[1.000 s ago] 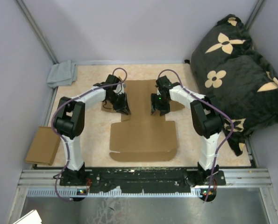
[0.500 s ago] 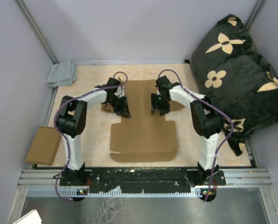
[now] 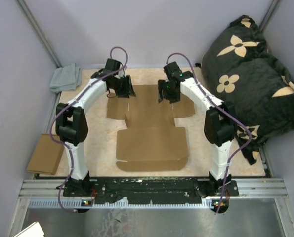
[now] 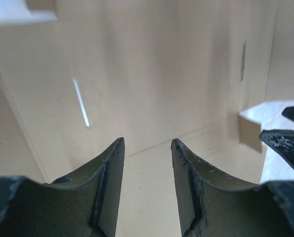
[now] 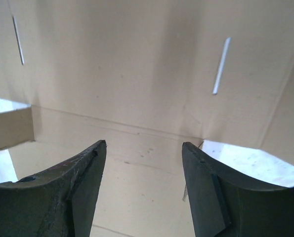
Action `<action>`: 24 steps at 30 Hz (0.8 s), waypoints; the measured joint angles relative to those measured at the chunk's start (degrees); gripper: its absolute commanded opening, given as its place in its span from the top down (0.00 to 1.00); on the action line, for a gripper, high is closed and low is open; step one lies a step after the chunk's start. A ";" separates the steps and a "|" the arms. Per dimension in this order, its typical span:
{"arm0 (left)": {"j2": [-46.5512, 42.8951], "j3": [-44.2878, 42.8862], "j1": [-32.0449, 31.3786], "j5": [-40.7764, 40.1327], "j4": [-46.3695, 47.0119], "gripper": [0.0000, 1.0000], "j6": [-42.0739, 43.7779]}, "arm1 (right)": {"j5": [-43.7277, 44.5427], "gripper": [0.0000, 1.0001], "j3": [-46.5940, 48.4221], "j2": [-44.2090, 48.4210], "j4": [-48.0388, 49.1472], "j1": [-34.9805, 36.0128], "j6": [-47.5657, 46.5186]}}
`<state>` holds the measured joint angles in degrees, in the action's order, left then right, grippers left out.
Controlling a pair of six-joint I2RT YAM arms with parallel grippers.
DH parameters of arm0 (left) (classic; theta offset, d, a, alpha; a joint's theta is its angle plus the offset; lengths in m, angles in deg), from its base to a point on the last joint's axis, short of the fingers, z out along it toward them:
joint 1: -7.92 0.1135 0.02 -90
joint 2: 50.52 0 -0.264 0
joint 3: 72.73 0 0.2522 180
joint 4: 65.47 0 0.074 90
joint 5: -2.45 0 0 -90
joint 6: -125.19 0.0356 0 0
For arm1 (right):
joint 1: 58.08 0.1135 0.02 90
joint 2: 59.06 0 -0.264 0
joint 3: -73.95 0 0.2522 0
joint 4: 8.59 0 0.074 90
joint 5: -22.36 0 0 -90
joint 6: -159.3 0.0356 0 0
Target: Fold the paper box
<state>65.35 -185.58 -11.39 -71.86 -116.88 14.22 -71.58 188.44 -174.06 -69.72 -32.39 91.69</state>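
Flat across the speckled beige table point(image 3: 100, 138): the paper box point(image 3: 151, 140), matte brown die-cut cardboard, rounded flaps, thin slits. Near its far end, left gripper point(image 4: 147, 145) and right gripper point(image 5: 143, 144), curved black jaws spread, pinching nothing.

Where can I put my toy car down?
Bare table lies between the paper box and the left arm, and between the box and the right arm. The far end is crowded: left gripper and right gripper hang over the box.
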 measured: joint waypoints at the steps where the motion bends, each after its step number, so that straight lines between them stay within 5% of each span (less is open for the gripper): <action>1: 0.07 -1.51 0.61 -0.39 0.07 0.50 0.00 | 0.61 0.36 1.49 0.00 -0.61 -0.39 -0.22; 10: 13.86 -27.98 5.57 -4.61 0.20 0.49 -0.20 | 4.09 0.36 6.69 0.00 -3.72 -6.25 -1.46; 24: 22.99 -28.59 6.91 -7.10 2.78 0.52 -1.33 | 4.55 0.36 6.54 0.00 -4.57 -7.21 -1.84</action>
<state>88.34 -214.17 -4.49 -78.97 -114.10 12.89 -67.04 194.97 -174.06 -74.29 -39.60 89.86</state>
